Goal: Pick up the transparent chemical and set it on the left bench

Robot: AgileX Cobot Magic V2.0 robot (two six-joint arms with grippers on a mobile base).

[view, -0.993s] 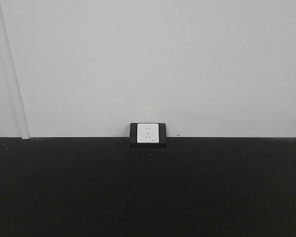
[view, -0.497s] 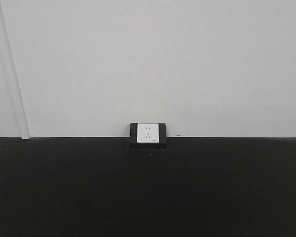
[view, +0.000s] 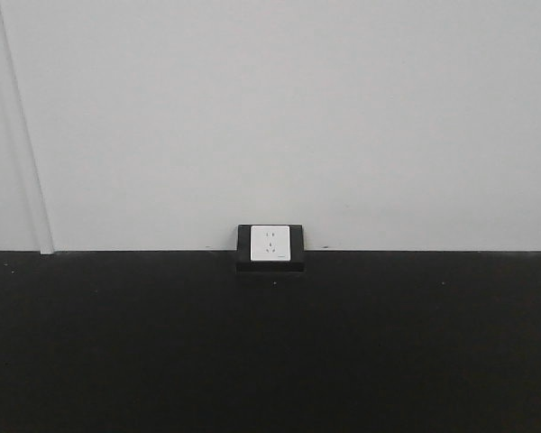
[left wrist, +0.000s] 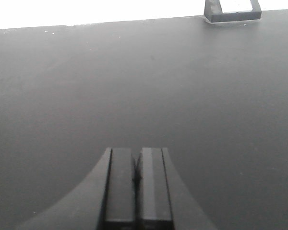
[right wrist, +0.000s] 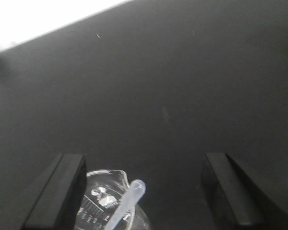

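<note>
1x beaker, 1x dropper, 1x socket

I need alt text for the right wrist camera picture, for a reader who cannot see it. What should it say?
A clear glass beaker with a plastic pipette in it sits between the wide-open fingers of the right end effector, close to the finger on the picture's left. Around it lies a black bench.
</note>
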